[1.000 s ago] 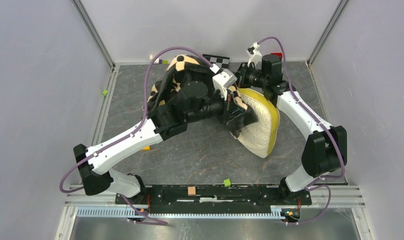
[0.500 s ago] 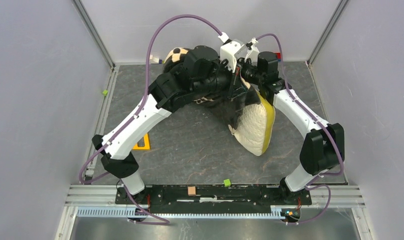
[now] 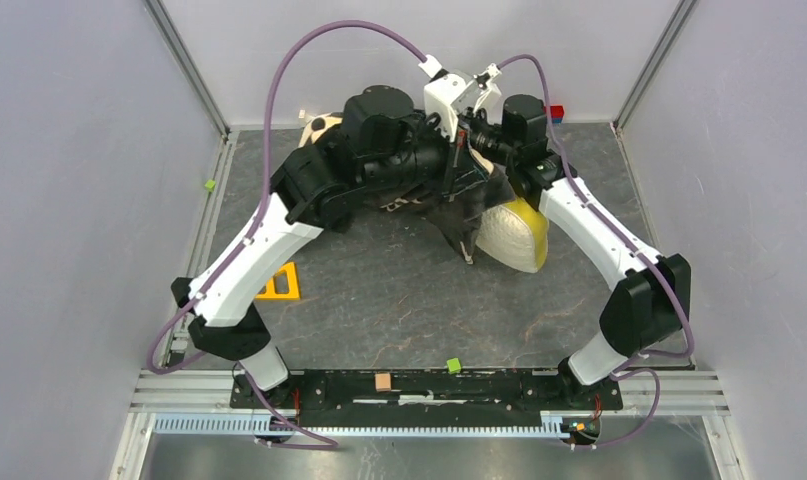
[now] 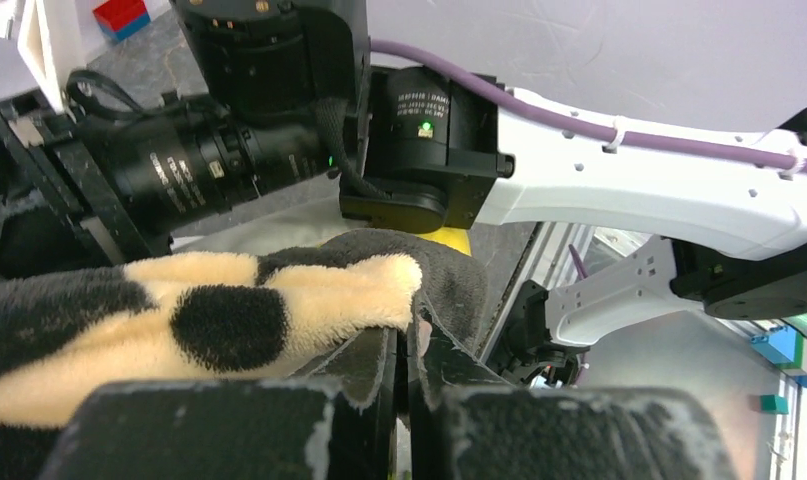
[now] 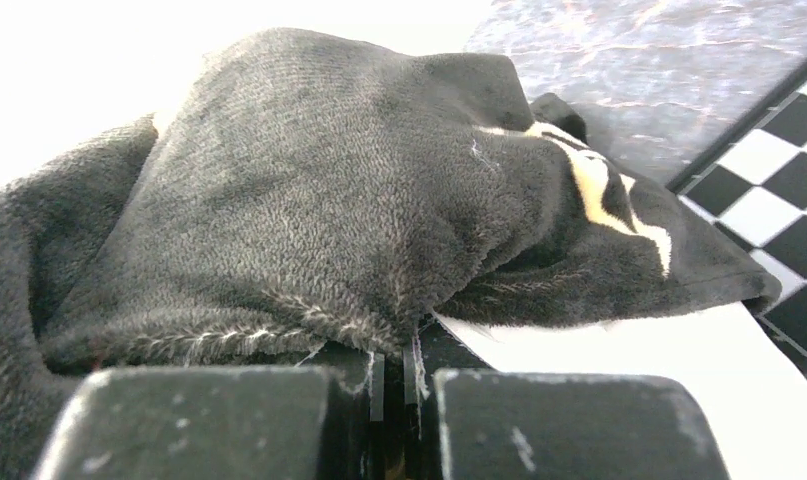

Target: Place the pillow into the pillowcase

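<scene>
Two grips on the pillowcase: left hand and right hand clamped; pillow apparently half-covered.

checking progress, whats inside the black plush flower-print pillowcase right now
Only the near end of the plump cream-white quilted pillow, yellow-banded, shows, sticking out of the black plush pillowcase. Fabric and both arms cover the rest, so how far in it sits cannot be told.

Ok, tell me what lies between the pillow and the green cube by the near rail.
Nothing: only bare table runs from the pillow to the green cube, as the top view shows.
</scene>
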`<state>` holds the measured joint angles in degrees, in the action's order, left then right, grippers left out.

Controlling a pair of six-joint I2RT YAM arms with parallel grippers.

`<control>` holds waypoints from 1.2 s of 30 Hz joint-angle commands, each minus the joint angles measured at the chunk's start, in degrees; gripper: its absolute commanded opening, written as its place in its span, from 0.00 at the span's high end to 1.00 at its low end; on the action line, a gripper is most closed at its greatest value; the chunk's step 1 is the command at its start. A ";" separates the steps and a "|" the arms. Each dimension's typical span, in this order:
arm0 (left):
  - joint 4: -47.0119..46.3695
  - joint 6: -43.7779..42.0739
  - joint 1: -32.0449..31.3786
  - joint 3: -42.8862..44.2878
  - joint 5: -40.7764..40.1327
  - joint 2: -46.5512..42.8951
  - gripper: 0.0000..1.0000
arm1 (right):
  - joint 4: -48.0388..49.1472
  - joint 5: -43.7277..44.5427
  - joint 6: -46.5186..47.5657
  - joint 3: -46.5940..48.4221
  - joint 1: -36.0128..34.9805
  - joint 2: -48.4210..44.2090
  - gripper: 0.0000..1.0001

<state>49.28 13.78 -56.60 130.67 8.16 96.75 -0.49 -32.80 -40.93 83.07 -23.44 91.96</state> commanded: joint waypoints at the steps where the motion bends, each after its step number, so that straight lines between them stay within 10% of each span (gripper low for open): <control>1: -10.61 -1.29 -2.30 4.94 6.46 -7.05 0.97 | 5.41 -0.03 -3.65 4.01 -4.43 -4.64 1.00; 16: -8.39 4.01 0.91 -6.31 5.93 -9.08 0.98 | 4.76 2.22 -3.45 -4.56 1.26 0.95 1.00; 18: -10.79 7.65 4.01 -14.12 8.82 -9.91 0.97 | 0.71 0.03 -0.19 -1.08 3.84 6.77 0.77; 21: -16.29 11.53 8.85 -25.10 11.31 -10.35 0.98 | -10.22 1.07 6.87 6.93 6.30 12.18 0.05; 26: -28.16 16.07 15.62 -37.67 13.70 -10.62 0.98 | -18.06 8.85 11.92 14.54 10.11 9.53 0.02; 33: -31.39 17.54 17.31 -30.79 14.08 1.63 0.96 | -35.41 29.02 22.10 31.89 15.09 8.88 0.02; 36: -29.88 17.69 17.31 -25.42 13.88 8.09 0.70 | -36.68 29.23 23.08 29.08 16.06 5.50 0.02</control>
<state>23.73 28.62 -38.76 98.00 19.11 98.72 -30.04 -10.79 -23.24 111.63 -8.47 103.96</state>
